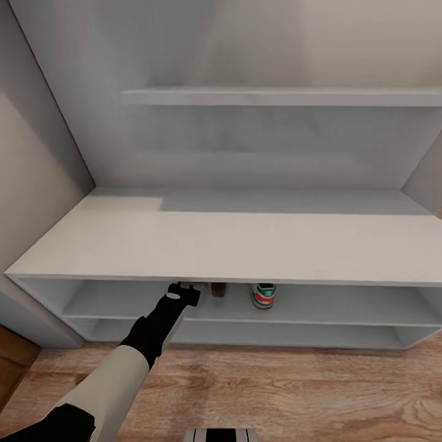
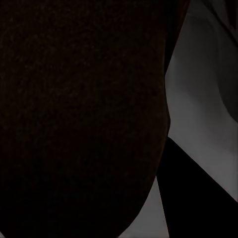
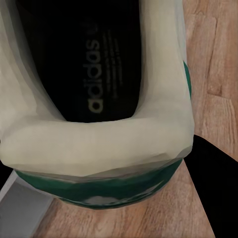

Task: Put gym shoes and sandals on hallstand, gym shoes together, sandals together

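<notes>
The pale grey hallstand (image 1: 233, 236) stands in front of me. One gym shoe (image 1: 263, 296) sits heel-out on its upper open tier. My left gripper (image 1: 186, 293) reaches under the bench top into that tier. It is shut on a sandal (image 2: 79, 109), whose dark brown mass sits right against the left wrist camera. A second brown sandal (image 1: 218, 288) peeks out just right of the gripper. The other gym shoe (image 3: 99, 144), white with a green heel, is held close over the corridor floor (image 3: 213, 64) in the right wrist view. A black finger (image 3: 213, 193) of my right gripper shows beside it.
A floating shelf (image 1: 282, 96) juts from the tall back panel above the bench. The lower tier (image 1: 258, 334) sits just above the wood floor (image 1: 276, 393). A grey wall (image 1: 31, 178) closes in on the left, with a brown wooden edge (image 1: 12, 362) at the lower left.
</notes>
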You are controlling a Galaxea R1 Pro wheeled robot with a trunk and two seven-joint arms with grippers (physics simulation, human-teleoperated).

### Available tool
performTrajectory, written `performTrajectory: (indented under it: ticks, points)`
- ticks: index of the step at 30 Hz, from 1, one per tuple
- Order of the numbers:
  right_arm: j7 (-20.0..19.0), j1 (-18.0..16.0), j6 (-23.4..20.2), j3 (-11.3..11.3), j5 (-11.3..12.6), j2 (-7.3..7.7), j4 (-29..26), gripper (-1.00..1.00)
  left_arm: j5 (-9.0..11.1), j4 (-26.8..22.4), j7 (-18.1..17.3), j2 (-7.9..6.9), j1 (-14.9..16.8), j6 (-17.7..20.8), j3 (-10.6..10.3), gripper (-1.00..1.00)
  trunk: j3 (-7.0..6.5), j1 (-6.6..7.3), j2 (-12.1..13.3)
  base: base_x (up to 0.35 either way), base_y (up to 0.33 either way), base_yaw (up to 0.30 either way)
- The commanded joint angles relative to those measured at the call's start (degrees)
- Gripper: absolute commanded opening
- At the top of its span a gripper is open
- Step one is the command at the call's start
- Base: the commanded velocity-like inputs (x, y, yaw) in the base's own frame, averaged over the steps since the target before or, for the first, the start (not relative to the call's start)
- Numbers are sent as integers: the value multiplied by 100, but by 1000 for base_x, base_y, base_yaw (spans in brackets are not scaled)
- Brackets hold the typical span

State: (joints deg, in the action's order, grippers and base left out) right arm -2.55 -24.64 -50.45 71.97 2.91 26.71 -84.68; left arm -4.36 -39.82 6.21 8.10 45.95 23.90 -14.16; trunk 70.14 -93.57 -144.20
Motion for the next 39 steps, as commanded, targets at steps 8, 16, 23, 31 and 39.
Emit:
performTrajectory:
  ticks: [8,16,23,31,39]
  points:
    - [-8,-6,-27,10,26,1,-4,-100,-48,-8,21,-2,2,36,-17,-100,5,1,-2,1,-1,0]
    - [-8,-6,-27,10,27,1,-4,-100,-48,-8,21,-2,2,33,-17,-100,5,1,-2,53,-47,0]
    - [-8,-6,-27,10,27,1,-4,-100,-48,-8,-226,-2,2,35,-17,-100,5,1,-2,6,-5,0]
    - [-8,-6,-26,10,27,2,-3,-100,-51,0,-295,-2,2,29,-17,100,5,1,-2,0,0,0]
    - [-8,-6,-27,10,27,1,-4,-100,-56,-5,-295,-2,2,20,-17,100,5,1,-2,0,0,0]
